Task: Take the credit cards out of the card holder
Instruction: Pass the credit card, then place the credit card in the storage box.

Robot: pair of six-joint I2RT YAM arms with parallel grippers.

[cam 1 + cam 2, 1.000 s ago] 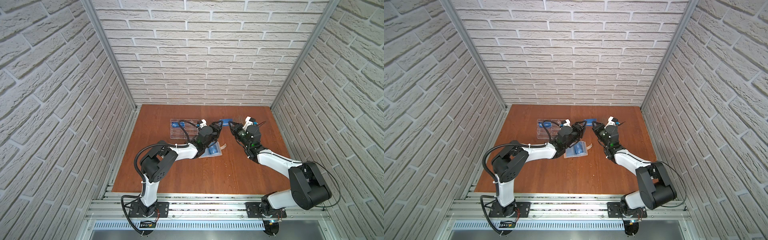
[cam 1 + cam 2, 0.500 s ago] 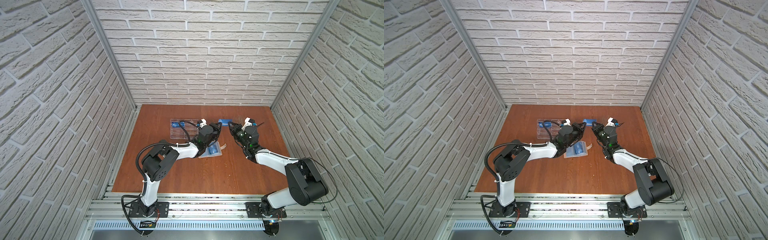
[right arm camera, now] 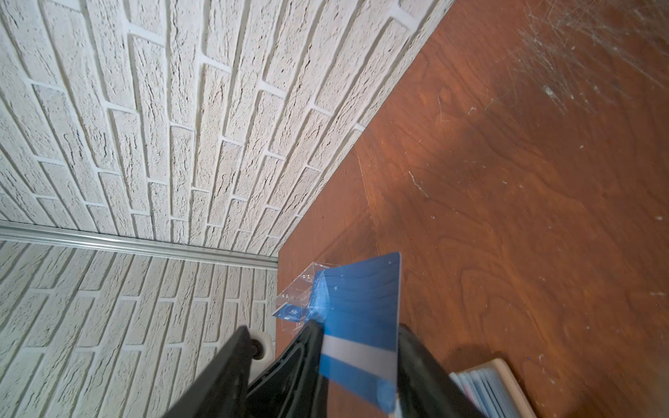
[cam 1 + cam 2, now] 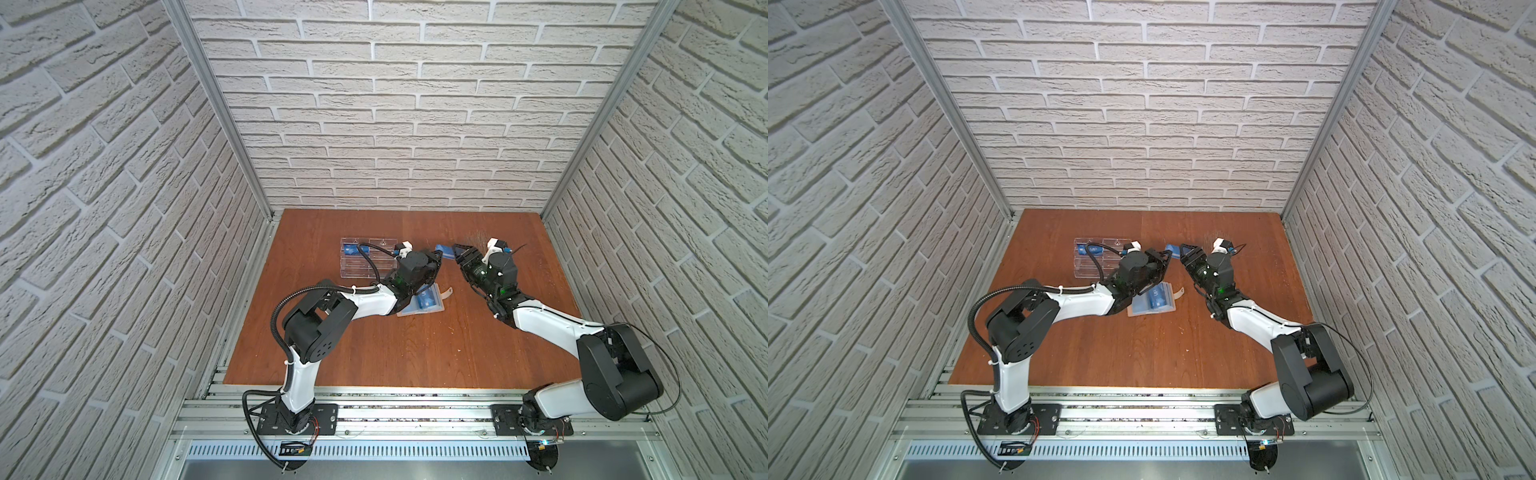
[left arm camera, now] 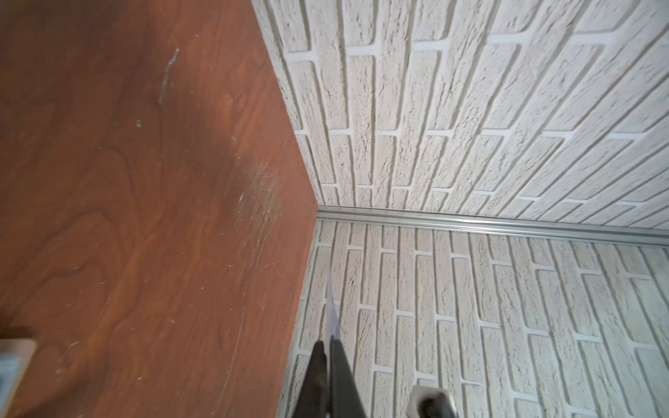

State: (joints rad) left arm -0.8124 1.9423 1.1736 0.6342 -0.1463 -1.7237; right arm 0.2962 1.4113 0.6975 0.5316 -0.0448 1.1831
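Likely step: handover of one credit card (image 3: 362,315), held in the air above the table (image 4: 415,353), back-middle. Best done by drawing right hand (image 4: 460,252) straight back, jaws wide, no snagging. Now: left hand (image 5: 327,343) clamped on the card's edge; right hand jaws apart, card between, contact unclear. Card holder (image 4: 434,308) open mid-table, blue cards inside.

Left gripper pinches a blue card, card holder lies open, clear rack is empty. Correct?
No: the clear rack holds one blue card, seen in both top views. The left gripper does pinch a second card, and the card holder lies open.
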